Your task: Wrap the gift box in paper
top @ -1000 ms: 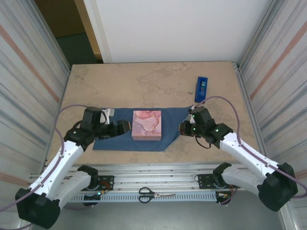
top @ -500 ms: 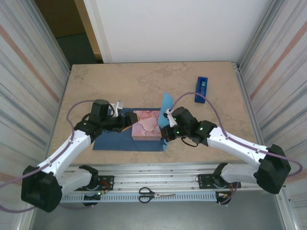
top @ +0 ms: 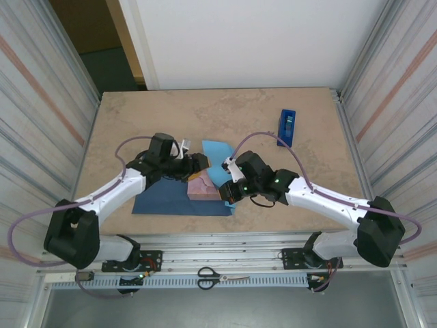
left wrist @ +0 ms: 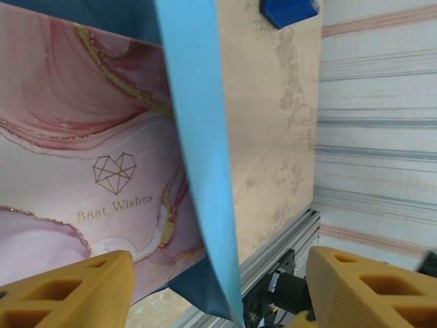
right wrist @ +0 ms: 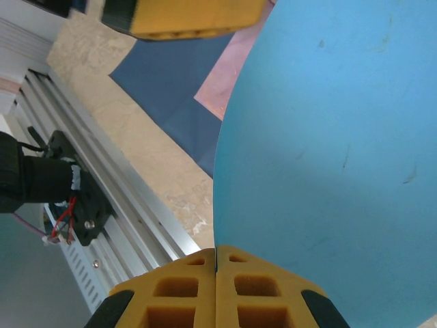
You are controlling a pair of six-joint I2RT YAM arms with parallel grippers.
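Beige stone-patterned table (top: pixel 136 116) is lying under both my arms. My right gripper (right wrist: pixel 216 254) is pinching the paper (right wrist: pixel 328 137) by its edge, clamped tight on it, with the sky-blue face showing ahead of it beside the gift box (left wrist: pixel 75 137). That sheet is looking thin and floppy, so I am judging an edge pinch best. My left gripper (left wrist: pixel 217 272) is hovering spread, the pink marbled box just beneath, rigid-looking and flat.
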